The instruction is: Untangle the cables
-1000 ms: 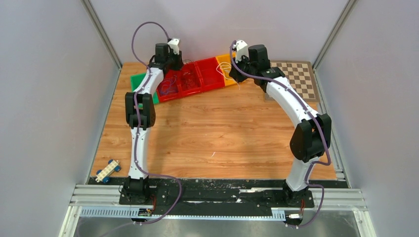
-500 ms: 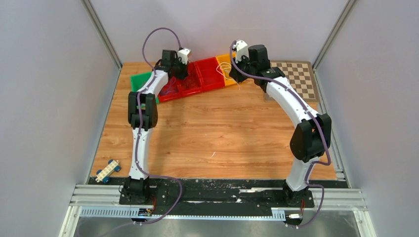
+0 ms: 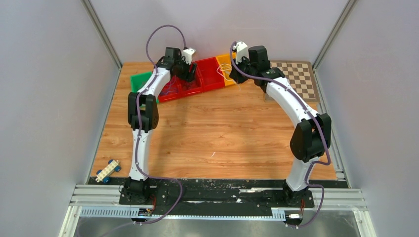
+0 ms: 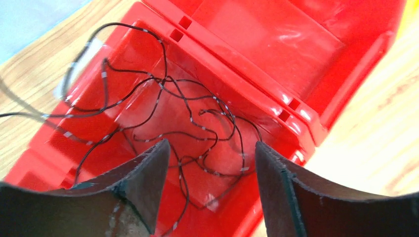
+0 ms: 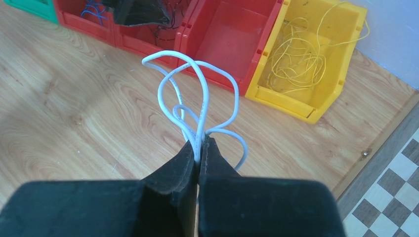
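Partly done: my right tool (image 5: 198, 147) is clamped on the looped white cable (image 5: 203, 91) above the surface (image 5: 74, 113), and my left tool (image 4: 211, 149) hangs apart over the black cable (image 4: 163, 94) tangled in the far red bin (image 4: 207, 60).

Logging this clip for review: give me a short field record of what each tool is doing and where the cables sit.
left tool: open, poised over red plastic bin
red bin contents: tangled thin black cable
right tool: shut on looped white cable, over wooden tabletop
yellow plastic bin: coiled yellow cable inside
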Controlling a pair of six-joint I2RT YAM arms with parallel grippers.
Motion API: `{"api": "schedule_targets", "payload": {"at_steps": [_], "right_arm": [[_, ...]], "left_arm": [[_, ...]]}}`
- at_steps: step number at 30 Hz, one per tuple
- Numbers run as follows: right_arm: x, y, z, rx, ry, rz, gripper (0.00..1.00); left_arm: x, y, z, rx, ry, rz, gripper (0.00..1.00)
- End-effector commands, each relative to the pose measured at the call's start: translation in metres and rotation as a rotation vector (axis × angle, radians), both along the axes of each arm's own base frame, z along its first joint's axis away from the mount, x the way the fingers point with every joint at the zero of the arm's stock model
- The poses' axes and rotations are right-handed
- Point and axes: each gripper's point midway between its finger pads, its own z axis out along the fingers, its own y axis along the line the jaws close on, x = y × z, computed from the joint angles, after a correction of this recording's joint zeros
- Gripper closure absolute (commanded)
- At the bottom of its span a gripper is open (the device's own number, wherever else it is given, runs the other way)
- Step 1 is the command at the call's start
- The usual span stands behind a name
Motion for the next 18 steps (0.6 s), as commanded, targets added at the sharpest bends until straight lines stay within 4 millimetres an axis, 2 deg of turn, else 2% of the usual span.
{"api": "schedule_targets", "payload": {"at_steps": [1,3,5,10,14,18], "right_arm": [[0.002,0.004,0.023,0.040,-0.058,0.014,1.00],[0.001,0.004,0.023,0.044,-0.055,0.020,1.00],[-0.001,0.005,0.024,0.049,-0.054,0.025,1.00],[-0.004,0.005,0.028,0.061,-0.059,0.034,1.00],[-0.006,0.006,0.034,0.070,-0.075,0.043,1.00],[-0.008,0.007,0.041,0.079,-0.097,0.053,1.00]], "left_arm": [[-0.009,0.002,0.113,-0.026,-0.176,0.004,0.23],[-0.015,0.008,0.133,-0.007,-0.199,0.019,0.15],[-0.022,0.013,0.143,0.013,-0.204,0.029,0.11],[-0.035,0.025,0.161,-0.005,-0.196,0.083,0.13],[-0.048,0.031,0.189,-0.126,-0.189,0.142,0.14],[-0.077,0.032,0.214,-0.183,-0.223,0.130,0.02]]}}
